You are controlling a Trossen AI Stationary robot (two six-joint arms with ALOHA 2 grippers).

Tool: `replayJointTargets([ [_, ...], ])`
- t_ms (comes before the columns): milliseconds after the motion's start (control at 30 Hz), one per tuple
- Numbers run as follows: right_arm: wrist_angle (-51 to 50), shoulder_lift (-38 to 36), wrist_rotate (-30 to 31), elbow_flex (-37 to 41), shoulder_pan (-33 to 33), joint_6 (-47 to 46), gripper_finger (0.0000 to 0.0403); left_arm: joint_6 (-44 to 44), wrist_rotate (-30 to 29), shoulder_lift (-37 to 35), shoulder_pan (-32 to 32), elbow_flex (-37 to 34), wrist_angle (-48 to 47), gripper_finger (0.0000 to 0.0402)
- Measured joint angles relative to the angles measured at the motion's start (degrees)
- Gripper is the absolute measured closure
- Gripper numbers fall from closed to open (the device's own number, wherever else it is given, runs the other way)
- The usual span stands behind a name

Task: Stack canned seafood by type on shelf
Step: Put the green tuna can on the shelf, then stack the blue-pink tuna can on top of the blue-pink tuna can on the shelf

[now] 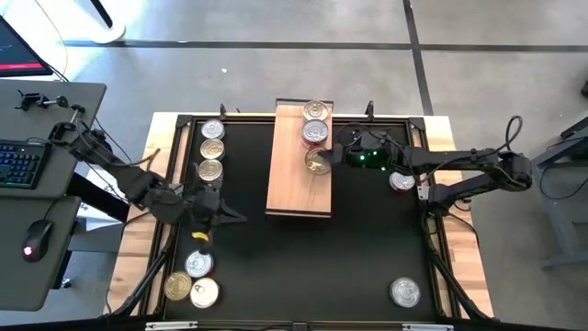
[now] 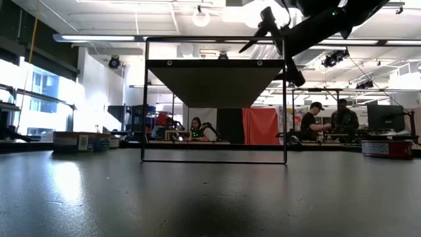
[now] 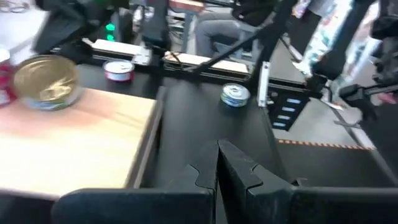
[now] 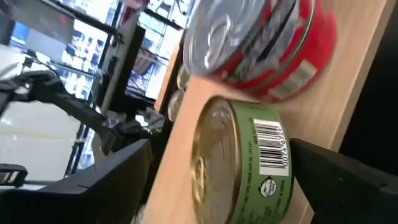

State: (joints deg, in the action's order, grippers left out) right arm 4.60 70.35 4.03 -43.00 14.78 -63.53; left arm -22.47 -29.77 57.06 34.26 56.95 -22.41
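From above we see the shelf (image 1: 299,161) lying on the black worktop (image 1: 303,267), with the right hand (image 1: 342,154) at its right edge, just beside a gold-lidded tin (image 1: 318,161). Beyond that tin on the board stands a red-sided stack (image 1: 315,131) with a silver tin (image 1: 315,111) behind it. Another red-labelled tin (image 1: 401,181) sits on the worktop under the right arm, and a lone silver tin (image 1: 405,292) lies well away from that hand. The left hand (image 1: 209,210) hangs off the shelf's left side, between a row of three tins (image 1: 211,149) and a cluster of three more (image 1: 193,280).

The low view gives us the shelf's underside (image 2: 214,82) raised on a thin black frame (image 2: 214,160), the right arm (image 2: 309,26) high above it, and people at benches far behind; tins show on the worktop at either side.

The left wrist view shows what the top view cannot: its fingers (image 3: 236,171) pressed together, with nothing held. Past them lie the shelf's surface (image 3: 74,143), the gold tin (image 3: 46,82) and two tins on the worktop (image 3: 235,94).

The right wrist view brings us closest: the green-labelled gold tin (image 4: 239,165) sits between the spread fingers (image 4: 345,174), which stand wide and clear of its sides, the red stack (image 4: 261,43) just behind it.
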Motion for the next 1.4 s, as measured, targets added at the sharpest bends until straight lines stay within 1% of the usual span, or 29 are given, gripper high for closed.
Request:
replayJointTargets([
  [133,0.7,-0.2,0.0,0.0,0.4,-0.8,0.0031,-0.3,-3.9,-1.9,1.1,0.0,-2.1,0.0402],
  [233,1.6,-0.3,-0.2,0.0,-0.2,0.7,0.0031,-1.5,-4.3,-2.4,1.7,0.0,-3.8,0.0401],
  [367,0.9,1.3,0.0,0.0,-0.2,-3.5,0.0031,-3.1,-4.6,-2.3,2.2,0.0,-6.7,0.0401],
  [467,2.3,1.3,4.1,0.0,-0.2,-2.1,0.0031,-4.4,-5.5,-1.9,2.2,0.0,-7.6,0.0402],
  [533,2.4,0.9,5.3,-0.1,-0.3,-2.3,0.0031,-5.1,-5.5,-2.0,2.2,0.0,-7.6,0.0401],
  [700,2.6,-0.2,4.7,-0.1,-0.2,-0.2,0.0031,-6.0,-5.5,-2.0,2.3,0.0,-7.7,0.0402],
  [767,2.5,-1.4,4.3,-0.1,-0.2,2.3,0.0031,-6.7,-5.3,-2.0,2.3,0.0,-7.7,0.0401],
  [900,0.9,-4.7,0.3,-0.1,-1.0,7.6,0.0031,-10.1,-3.2,-1.9,3.5,0.0,-8.0,0.0402],
  [967,-0.6,-6.6,-0.9,-0.1,-2.3,10.2,0.0031,-12.6,0.0,-1.9,5.6,0.0,-8.0,0.0401],
  [1033,-1.6,-8.5,-0.4,0.0,-4.1,13.6,0.0031,-16.2,4.1,-1.3,8.9,0.0,-7.6,0.0402],
  [1100,-2.1,-10.1,1.4,0.0,-6.3,16.9,0.0031,-21.1,8.6,0.4,13.2,0.0,-7.7,0.0402],
  [1167,-2.1,-11.0,1.8,0.0,-8.4,18.5,0.0031,-26.5,12.5,3.6,17.6,0.1,-8.5,0.0402],
  [1267,-1.9,-11.3,1.3,0.0,-12.0,18.1,0.0031,-35.0,14.2,10.3,24.2,0.0,-9.4,0.0402],
  [1400,1.2,-10.9,3.0,0.0,-17.1,18.5,0.0031,-43.4,15.7,20.6,30.2,0.0,-5.7,0.0401],
])
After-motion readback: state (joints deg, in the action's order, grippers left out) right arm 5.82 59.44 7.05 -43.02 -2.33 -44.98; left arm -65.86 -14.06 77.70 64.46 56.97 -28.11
